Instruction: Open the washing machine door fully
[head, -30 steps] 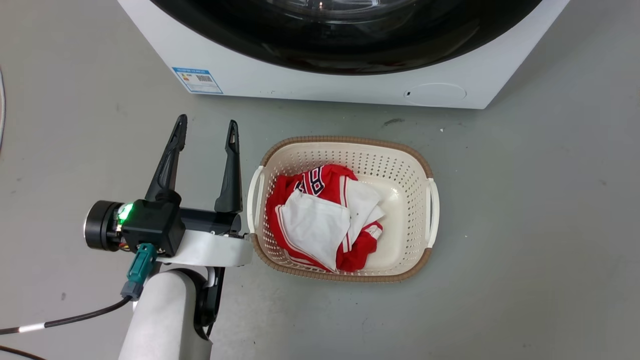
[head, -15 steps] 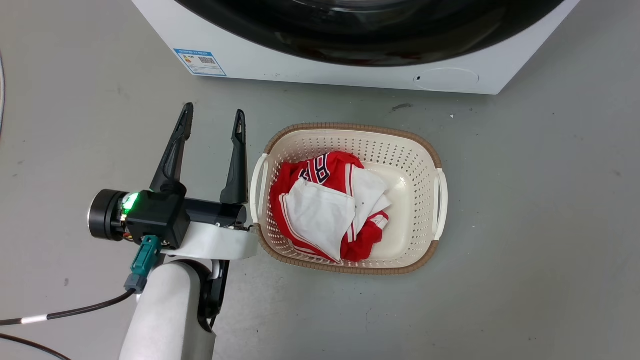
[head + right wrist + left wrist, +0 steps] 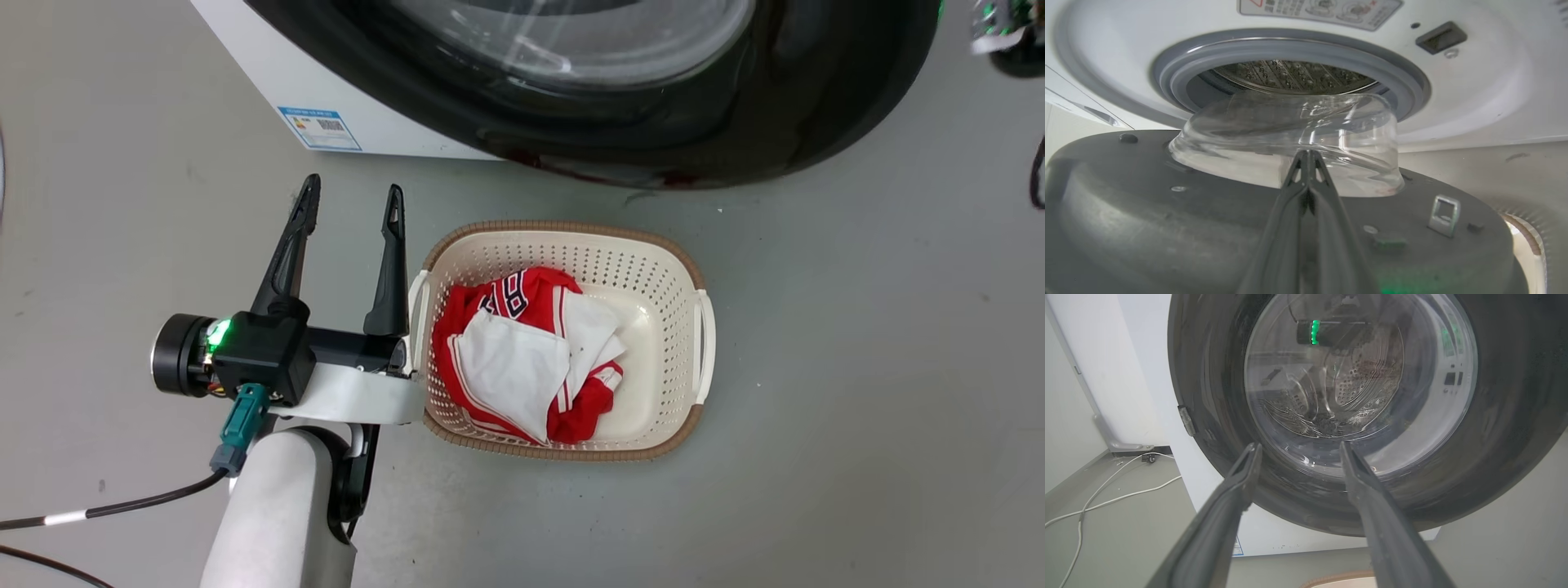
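The door [image 3: 735, 122] stands part-way open, swung out from the washer [image 3: 269, 90] on the hinge at its left edge. Its glossy black ring hides the washer's lower right front in the head view. In the right wrist view there is a clear gap between the door's grey inner face and the washer's front. The glass bowl [image 3: 1290, 134] is out of the opening, and the grey gasket [image 3: 1180, 77] and steel drum [image 3: 1290, 75] are bare behind it. A metal latch loop [image 3: 1443, 214] sits on the door's inner face, near the free edge.

The right hand [image 3: 1306, 153] lies in that gap, along the door's inner face. Its fingers are pressed together with nothing seen between them, and the tips are at the foot of the bowl. I cannot tell whether they touch the door.

The left hand [image 3: 353, 188] hangs in front of the washer, below the blue label [image 3: 318, 128]. Its fingers are spread apart, empty, and point at the door's outer face without reaching it.

A cream basket [image 3: 694, 269] of red and white clothes [image 3: 522, 351] sits on the floor just in front of the washer, near the door's lower rim. A white cable [image 3: 1106, 498] trails on the floor off the washer's left side
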{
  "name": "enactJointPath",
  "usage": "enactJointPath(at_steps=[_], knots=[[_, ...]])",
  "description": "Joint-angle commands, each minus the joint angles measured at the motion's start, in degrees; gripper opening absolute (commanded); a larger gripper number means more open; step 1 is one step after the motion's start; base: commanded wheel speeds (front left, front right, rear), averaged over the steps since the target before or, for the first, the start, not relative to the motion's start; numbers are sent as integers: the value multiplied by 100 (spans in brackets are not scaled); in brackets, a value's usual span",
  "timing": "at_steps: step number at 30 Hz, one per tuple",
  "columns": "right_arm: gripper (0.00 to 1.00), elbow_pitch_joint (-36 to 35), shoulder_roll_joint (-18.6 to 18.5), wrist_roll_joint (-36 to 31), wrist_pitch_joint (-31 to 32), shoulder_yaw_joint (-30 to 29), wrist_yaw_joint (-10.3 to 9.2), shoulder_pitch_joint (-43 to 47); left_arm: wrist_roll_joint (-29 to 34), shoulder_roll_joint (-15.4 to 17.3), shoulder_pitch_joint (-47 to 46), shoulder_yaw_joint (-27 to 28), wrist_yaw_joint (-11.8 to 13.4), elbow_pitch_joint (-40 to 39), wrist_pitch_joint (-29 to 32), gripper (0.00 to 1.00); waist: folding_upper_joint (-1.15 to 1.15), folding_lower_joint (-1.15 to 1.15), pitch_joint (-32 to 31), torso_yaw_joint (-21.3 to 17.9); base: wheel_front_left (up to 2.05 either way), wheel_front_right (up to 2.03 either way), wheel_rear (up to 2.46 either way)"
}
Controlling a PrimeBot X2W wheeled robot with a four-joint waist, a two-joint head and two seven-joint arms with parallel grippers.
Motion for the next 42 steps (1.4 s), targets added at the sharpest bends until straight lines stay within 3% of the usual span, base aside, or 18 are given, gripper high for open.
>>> enactJointPath(at_steps=[1, 19, 33, 42], knots=[[0, -103, 55, 73, 105, -3, 0, 209, -15, -6, 21, 2, 2, 21, -14, 100, 0, 0, -97, -20, 0, 0, 0], [0, -1452, 540, 496, 852, 160, 0, 2355, 78, -6, 751, 159, -51, 225, -14, 100, 0, 0, -1290, -155, 0, 0, 0], [0, -2392, 1194, 658, 1112, 543, 0, 3524, 131, -5, 1084, 184, -149, 328, -14, 100, 0, 0, -1744, -205, 0, 0, 0], [0, -2892, 1380, 761, 1103, 851, 0, 3939, 66, -5, 1154, 134, -145, 342, -14, 100, 0, 0, -1781, -169, 0, 0, 0]])
